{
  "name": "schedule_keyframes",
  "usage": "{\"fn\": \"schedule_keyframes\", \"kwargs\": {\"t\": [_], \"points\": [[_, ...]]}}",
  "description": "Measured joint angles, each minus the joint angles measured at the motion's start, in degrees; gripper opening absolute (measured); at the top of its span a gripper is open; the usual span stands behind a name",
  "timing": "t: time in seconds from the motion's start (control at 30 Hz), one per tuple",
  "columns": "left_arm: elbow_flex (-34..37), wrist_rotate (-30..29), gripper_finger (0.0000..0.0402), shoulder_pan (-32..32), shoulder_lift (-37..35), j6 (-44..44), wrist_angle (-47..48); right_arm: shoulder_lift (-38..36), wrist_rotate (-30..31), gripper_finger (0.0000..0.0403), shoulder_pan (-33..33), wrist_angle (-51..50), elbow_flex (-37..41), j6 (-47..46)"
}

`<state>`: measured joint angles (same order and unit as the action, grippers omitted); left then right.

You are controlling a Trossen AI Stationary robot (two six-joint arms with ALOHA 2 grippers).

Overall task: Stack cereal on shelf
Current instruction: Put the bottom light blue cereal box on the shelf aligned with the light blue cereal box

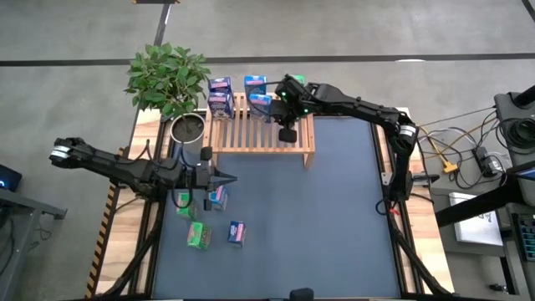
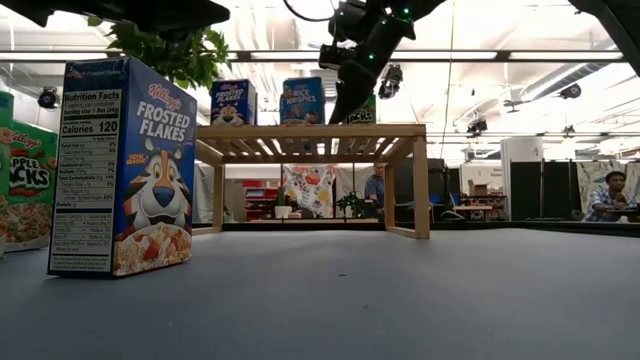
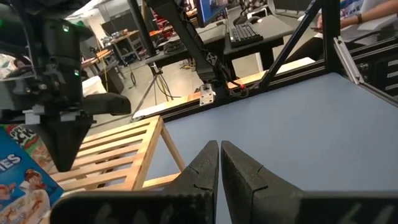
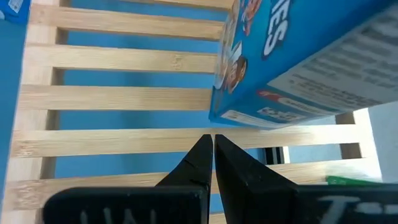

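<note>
A Frosted Flakes box (image 2: 125, 167) stood upright nearest the low camera on the blue-grey desk (image 1: 318, 217), one of four small cereal boxes loose on the desk's left side: a blue one (image 1: 236, 232) and a green one (image 1: 198, 237) lay closest to the front edge, with another green (image 1: 184, 203) and another blue (image 1: 217, 197) just behind them. Directly above that second pair hung the left gripper (image 1: 226, 178), its fingers pressed together and empty, pointing toward the desk's middle.

Farther back stood the shelf (image 1: 261, 134), a low rack of pale wooden slats. On its rear part stood four blue boxes: two (image 1: 221, 96) at the left end and two (image 1: 256, 86) (image 1: 262, 103) near the middle. A green box (image 1: 298, 85) showed behind the right arm, though whether it rested on the slats could not be told. The right gripper (image 1: 287, 132) hovered over the slats just beside the Rice Krispies box (image 4: 311, 56), closed on nothing.

A potted plant (image 1: 170, 81) sat at the desk's far left corner. Beyond the desk lay an open workshop, where two people sat at desks (image 2: 375, 187) (image 2: 613, 192).
</note>
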<state>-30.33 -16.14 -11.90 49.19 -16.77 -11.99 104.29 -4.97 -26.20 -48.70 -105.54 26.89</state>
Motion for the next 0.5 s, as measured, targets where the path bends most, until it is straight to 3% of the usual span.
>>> {"fn": "schedule_keyframes", "kwargs": {"t": [0.5], "points": [[0.0, 0.0, 0.0001, 0.0, 1.0, 1.0, -0.5, -0.5, 0.1, 0.0009, 0.7, 4.4, 0.0, 0.3]]}}
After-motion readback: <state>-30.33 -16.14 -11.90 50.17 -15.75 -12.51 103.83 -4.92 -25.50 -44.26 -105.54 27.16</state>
